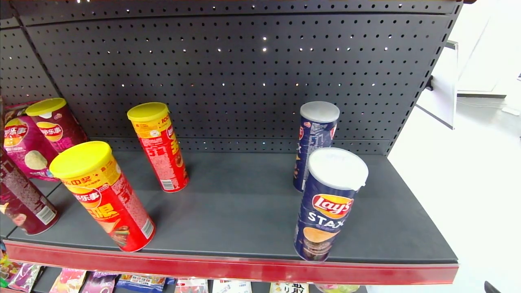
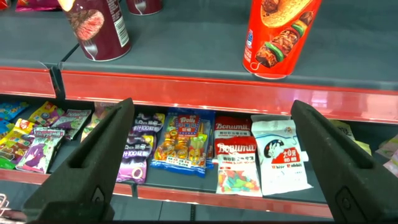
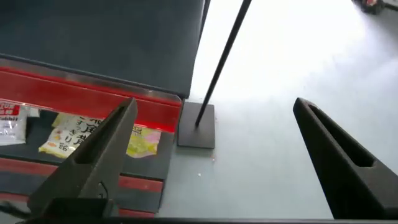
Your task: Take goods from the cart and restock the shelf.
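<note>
Left wrist view put the left gripper (image 2: 211,163) nearest, its two dark fingers spread wide with nothing between them, in front of and below the shelf's red front edge (image 2: 186,87). Under that edge lay snack packets (image 2: 183,143) on a lower tier. The right gripper (image 3: 217,162) was likewise parted and empty, off the right end of the red front edge, near a thin black stand (image 3: 198,124) on the pale floor (image 3: 286,74). Just behind the red front edge, on the shelf (image 1: 244,211), a front red can (image 1: 103,195) with a yellow lid stood towards the left and a front blue can (image 1: 329,203) with a white lid towards the right, well apart. A maroon can (image 1: 22,195) stood at the edge's far left. Farther back from the edge stood a rear red can (image 1: 158,146), a rear blue can (image 1: 315,142) close behind the front blue one, and a rear maroon can (image 1: 55,122) beside a maroon bag (image 1: 28,156). Farthest from the edge rose the perforated back panel (image 1: 244,73).
</note>
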### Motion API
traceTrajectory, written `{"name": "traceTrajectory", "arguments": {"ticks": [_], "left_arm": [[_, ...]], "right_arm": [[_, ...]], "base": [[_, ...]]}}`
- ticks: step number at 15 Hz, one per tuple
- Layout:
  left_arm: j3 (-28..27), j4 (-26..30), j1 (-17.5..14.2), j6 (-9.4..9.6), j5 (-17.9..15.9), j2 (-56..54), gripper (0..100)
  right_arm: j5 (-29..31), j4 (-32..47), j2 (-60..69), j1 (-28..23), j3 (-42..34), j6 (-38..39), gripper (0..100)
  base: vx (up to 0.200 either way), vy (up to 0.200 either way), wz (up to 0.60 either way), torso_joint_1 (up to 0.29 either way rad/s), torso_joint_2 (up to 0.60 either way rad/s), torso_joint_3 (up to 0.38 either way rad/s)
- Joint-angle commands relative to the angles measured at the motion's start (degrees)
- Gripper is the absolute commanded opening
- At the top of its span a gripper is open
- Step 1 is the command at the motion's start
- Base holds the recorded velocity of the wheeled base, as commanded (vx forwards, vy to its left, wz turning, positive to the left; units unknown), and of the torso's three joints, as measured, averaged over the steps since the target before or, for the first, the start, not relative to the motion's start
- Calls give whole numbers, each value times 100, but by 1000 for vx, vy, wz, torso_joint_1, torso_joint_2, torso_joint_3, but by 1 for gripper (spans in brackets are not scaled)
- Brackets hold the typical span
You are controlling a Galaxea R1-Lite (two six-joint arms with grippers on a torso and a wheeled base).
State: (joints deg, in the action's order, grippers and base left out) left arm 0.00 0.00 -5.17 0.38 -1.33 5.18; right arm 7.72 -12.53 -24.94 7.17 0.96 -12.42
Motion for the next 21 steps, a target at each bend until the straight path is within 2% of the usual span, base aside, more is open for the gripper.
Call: {"name": "traceTrajectory", "arguments": {"ticks": [1,4,6,8,9,13,15,17,21], "left_arm": [[0,0,-2,-3,1,9,100],[0,0,-2,6,1,9,100],[0,0,-2,-3,1,9,100],[0,0,-2,6,1,9,100],[0,0,-2,6,1,9,100],[0,0,-2,-3,1,9,100],[0,0,-2,6,1,9,100],[0,0,-2,6,1,9,100],[0,0,-2,-3,1,9,100]], "right_arm": [[11,-21,525,197,-44,21,100],[11,-30,569,364,79,407,100],[-7,-30,385,900,229,451,100],[-104,-153,-424,1313,528,390,100],[-367,-346,-1232,1621,791,346,100],[-482,-452,-3236,1885,1415,355,100],[-482,-443,-3702,2104,1547,346,100],[-464,-452,-4098,2579,1749,381,100],[-446,-469,-4985,2456,2444,583,100]], "base": [[0,0,0,0,0,0],[0,0,0,0,0,0],[0,0,0,0,0,0],[0,0,0,0,0,0],[0,0,0,0,0,0],[0,0,0,0,0,0],[0,0,0,0,0,0],[0,0,0,0,0,0],[0,0,0,0,0,0]]}}
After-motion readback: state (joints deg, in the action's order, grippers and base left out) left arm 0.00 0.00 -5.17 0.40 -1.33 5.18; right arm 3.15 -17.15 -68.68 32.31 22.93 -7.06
